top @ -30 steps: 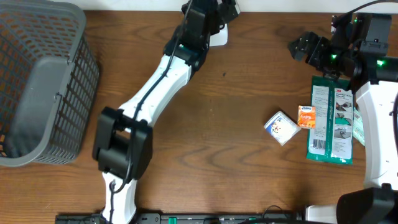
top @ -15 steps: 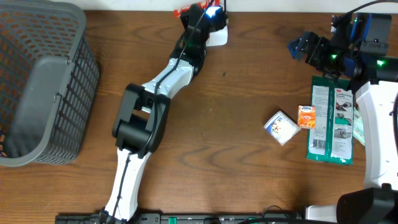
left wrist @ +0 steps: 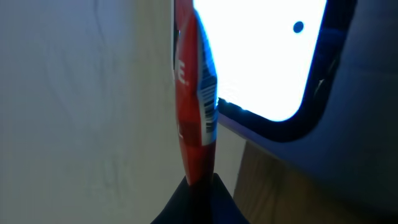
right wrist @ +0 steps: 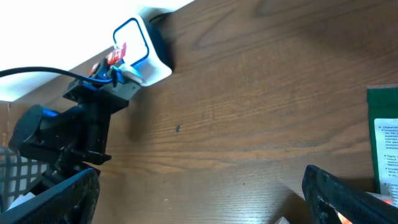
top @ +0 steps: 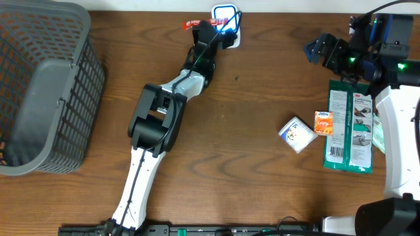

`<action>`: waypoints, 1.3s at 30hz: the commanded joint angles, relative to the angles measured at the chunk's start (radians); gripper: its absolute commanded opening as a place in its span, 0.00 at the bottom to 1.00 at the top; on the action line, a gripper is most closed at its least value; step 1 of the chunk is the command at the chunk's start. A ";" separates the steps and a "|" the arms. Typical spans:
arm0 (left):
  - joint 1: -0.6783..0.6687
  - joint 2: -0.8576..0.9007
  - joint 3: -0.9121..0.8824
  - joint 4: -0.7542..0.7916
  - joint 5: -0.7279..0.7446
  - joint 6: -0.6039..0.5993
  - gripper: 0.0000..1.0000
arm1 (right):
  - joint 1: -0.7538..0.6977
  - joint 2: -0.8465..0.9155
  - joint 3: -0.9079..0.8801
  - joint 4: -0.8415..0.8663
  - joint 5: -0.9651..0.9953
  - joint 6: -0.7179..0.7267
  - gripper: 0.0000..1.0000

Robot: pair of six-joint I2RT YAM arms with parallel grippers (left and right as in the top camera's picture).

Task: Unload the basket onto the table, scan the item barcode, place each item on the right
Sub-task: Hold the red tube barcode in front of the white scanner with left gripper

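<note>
Jaws of the left gripper [top: 207, 31] clench the red packet [top: 190, 25] beside the lit scanner [top: 225, 16] at the tabletop's [top: 262, 98] far edge; left wrist: the packet's barcode stands edge-on just beside the glowing window; right wrist: the right gripper [right wrist: 205, 196] hovers, jaws spread wide.

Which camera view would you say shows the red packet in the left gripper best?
The left wrist view: the red packet, pinched edge-on in the left gripper, fills mid-frame with its barcode visible beside the lit scanner. Overhead shows only a small red sliver; the right wrist view, a distant red speck.
</note>
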 commanded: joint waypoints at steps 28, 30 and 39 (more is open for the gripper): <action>0.003 0.008 0.016 0.002 0.074 0.026 0.07 | -0.002 -0.009 0.001 -0.001 0.003 -0.015 0.99; 0.003 0.008 0.016 0.001 0.089 0.026 0.07 | -0.002 -0.009 0.002 -0.001 0.003 -0.015 0.99; 0.002 0.008 0.016 -0.002 0.106 0.026 0.07 | -0.002 -0.009 0.001 -0.001 0.003 -0.015 0.99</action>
